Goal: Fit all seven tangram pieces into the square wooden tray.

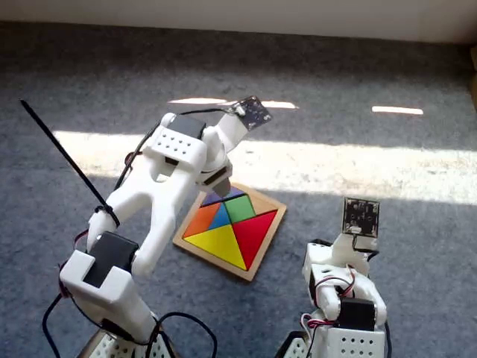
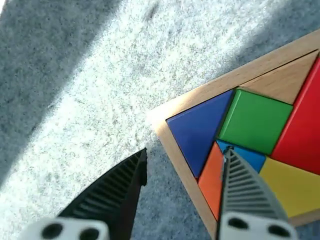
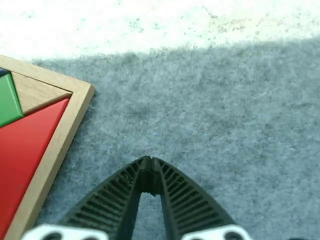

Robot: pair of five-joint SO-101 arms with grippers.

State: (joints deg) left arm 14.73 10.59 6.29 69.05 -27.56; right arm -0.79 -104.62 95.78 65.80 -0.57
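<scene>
My left gripper (image 2: 185, 154) is nearest: jaws set wide, holding nothing. Its pale finger (image 2: 245, 192) lies over the tray (image 2: 210, 92), with its tip above the seam between the orange piece (image 2: 210, 182) and the light-blue piece (image 2: 252, 159). Its black finger (image 2: 120, 192) lies over carpet (image 2: 75, 100), outside the rim. I cannot tell whether either finger makes contact.

The tray corner under this gripper holds the blue triangle (image 2: 200, 127), with the green square (image 2: 255, 120), red triangle (image 2: 302, 125) and yellow triangle (image 2: 292, 187) beyond. A bare wood triangle (image 2: 285, 80) shows between green, red and rim.

In the high view the tray sits mid-frame, with the left gripper at its 11 o'clock corner. My right gripper (image 3: 148, 161) has its jaws closed on nothing and sits over carpet at the tray's 4 o'clock, apart from the rim.

The surface is grey carpet crossed by a sunlit band (image 1: 358, 168). A pale wall (image 1: 298, 11) runs along the 12 o'clock edge.
</scene>
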